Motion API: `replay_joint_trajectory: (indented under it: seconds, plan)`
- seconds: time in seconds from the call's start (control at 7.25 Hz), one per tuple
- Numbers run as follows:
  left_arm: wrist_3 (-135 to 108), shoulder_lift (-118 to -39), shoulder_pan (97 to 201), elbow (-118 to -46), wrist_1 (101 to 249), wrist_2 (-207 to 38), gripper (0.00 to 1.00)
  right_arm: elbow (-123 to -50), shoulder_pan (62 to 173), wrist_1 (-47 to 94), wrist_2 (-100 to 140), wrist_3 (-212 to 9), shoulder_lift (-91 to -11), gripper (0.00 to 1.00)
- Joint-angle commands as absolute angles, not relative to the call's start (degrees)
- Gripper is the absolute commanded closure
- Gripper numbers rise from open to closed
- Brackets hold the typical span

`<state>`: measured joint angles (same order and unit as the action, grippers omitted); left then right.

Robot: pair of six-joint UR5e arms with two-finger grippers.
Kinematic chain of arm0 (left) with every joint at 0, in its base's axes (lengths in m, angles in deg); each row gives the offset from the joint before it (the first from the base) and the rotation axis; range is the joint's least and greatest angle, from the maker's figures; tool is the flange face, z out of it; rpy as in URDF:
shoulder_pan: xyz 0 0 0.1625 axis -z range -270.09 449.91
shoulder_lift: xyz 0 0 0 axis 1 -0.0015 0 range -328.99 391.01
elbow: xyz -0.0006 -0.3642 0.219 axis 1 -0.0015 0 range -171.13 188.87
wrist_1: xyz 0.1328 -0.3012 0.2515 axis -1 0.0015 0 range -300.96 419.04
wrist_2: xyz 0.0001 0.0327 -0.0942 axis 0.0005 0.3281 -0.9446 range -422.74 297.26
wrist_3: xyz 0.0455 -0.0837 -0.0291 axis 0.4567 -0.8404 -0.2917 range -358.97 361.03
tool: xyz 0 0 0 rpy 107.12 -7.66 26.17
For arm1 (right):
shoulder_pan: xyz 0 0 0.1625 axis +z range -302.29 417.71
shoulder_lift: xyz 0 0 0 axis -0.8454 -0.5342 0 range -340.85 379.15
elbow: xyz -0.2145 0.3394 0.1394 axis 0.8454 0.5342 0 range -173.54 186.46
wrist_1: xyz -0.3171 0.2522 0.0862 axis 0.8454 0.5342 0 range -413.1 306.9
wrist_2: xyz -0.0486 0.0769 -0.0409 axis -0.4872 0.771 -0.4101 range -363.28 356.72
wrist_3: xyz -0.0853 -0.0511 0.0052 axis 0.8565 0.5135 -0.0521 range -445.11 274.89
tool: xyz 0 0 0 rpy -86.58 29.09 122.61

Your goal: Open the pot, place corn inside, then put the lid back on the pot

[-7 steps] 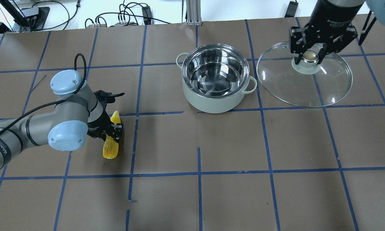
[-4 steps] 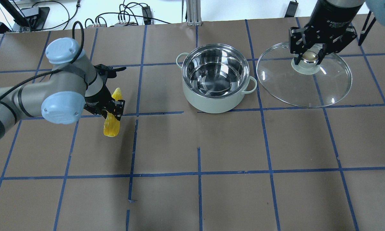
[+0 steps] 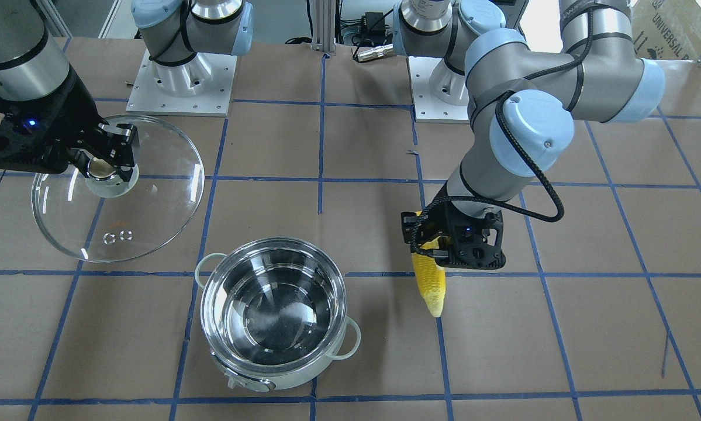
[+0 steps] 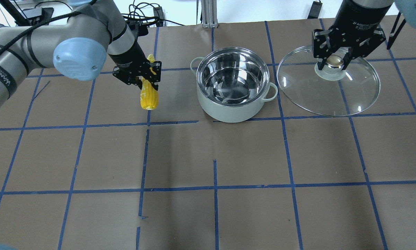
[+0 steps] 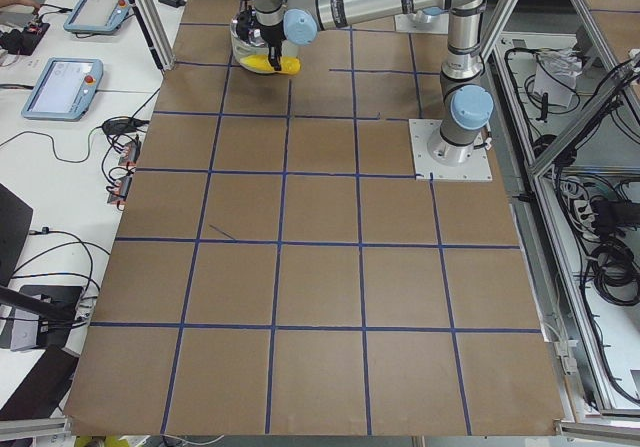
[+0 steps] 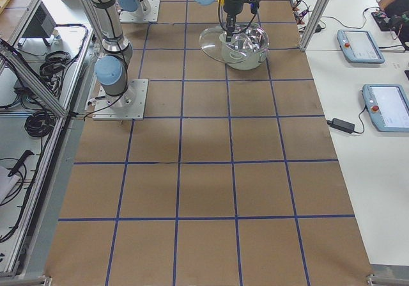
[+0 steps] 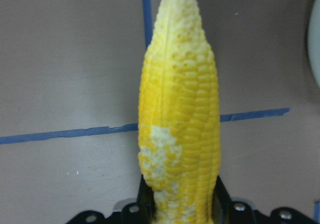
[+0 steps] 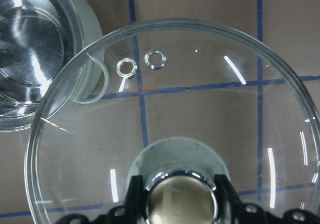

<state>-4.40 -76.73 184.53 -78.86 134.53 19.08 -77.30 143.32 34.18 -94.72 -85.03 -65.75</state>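
The corn [image 4: 149, 98] is held clear of the surface [image 4: 228, 156], near the pot [image 4: 228, 110] on the robot's left side, not inside it; the left end effector [image 4: 142, 77] is clamped on the corn; the pot is seen upright, uncovered; the lid [image 4: 346, 99] is kept off the pot, just beside it; its knob is clamped by the right end effector [image 4: 334, 63].
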Motion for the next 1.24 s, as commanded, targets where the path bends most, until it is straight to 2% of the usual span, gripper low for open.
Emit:
replay_joint_trajectory:
  seconds: [0.0,0.41,0.83,0.97,1.1]
  plan:
    - [-16.6,-82.0,192.1,-70.6,134.3,17.3,0.85,-77.3,143.3,34.2,-94.7,-85.0,-65.7,0.57]
    - [-21.1,-90.9,197.7,-60.6,135.0,18.3,0.84,-77.3,143.3,34.2,-94.7,-85.0,-65.7,0.56]
    - [-21.2,-94.0,198.8,-56.5,135.0,18.5,0.83,-77.3,143.3,34.3,-94.7,-85.0,-65.7,0.56]
    - [-21.2,-95.4,199.1,-55.7,134.7,18.5,0.77,-77.3,143.3,34.3,-94.7,-85.0,-65.7,0.56]
    - [-21.2,-96.9,200.1,-55.6,134.0,19.3,0.64,-77.3,143.3,34.4,-94.7,-85.0,-65.7,0.55]
